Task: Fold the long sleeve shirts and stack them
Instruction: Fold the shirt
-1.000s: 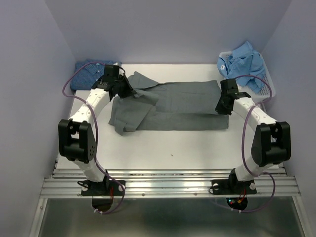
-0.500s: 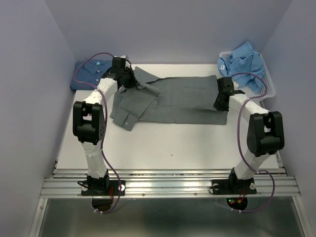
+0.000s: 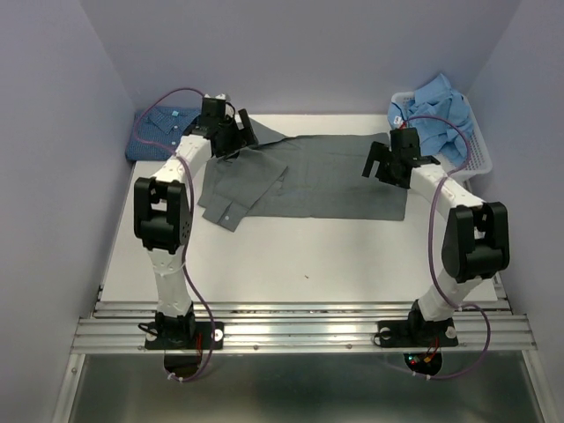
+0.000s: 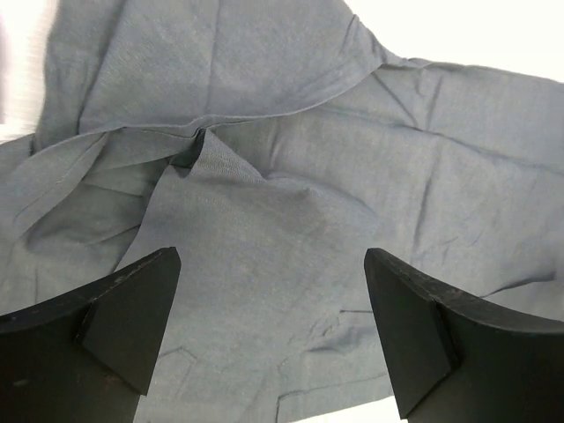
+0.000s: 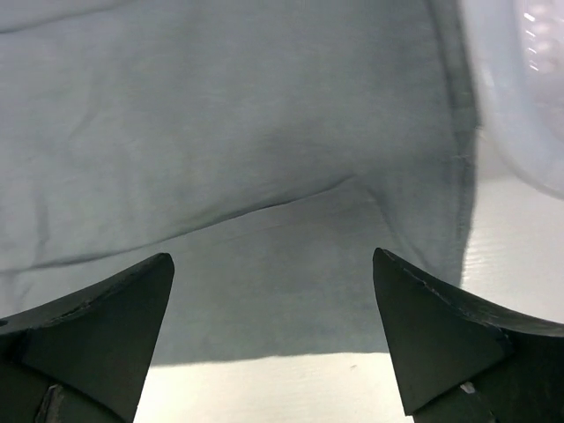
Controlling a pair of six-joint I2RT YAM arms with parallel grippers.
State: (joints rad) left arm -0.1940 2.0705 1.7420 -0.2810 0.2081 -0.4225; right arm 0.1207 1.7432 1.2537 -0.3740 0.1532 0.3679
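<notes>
**A:** Where is the plain mid-grey button-up shirt [image 3: 326,176] lying?

**B:** It is lying spread lengthwise across the far half of the white table [image 3: 308,256]. One sleeve [image 3: 236,192] is lying doubled over the body at its left end and angling out past the near edge. The left gripper [image 4: 269,264] is hovering over that end, and the right gripper [image 5: 273,260] is hovering over the opposite end. Both pairs of jaws are standing wide apart with nothing between them.

**A:** So nothing is gripping the cloth. What are you worrying about?

**B:** Mostly the layers. Under the left gripper the fabric is overlapping in several flaps. If the fingers are closing on the top flap only, I'd say the fold is going to peel open rather than travel whole.

**A:** And the sleeve?

**B:** It is sticking out crooked, so it is probably going to drag and spoil the packet's outline.

**A:** Anything on the right?

**B:** The grey hem is sitting near the white plastic mesh basket [image 3: 483,163], where the crumpled light blue shirt [image 3: 436,104] is hanging over the rim. A wide swing is risking a snag there.

**A:** And the stack?

**B:** The folded dark blue dotted shirt [image 3: 159,132] is waiting at the far left, just beside the left arm, which could be nudging it.
</notes>
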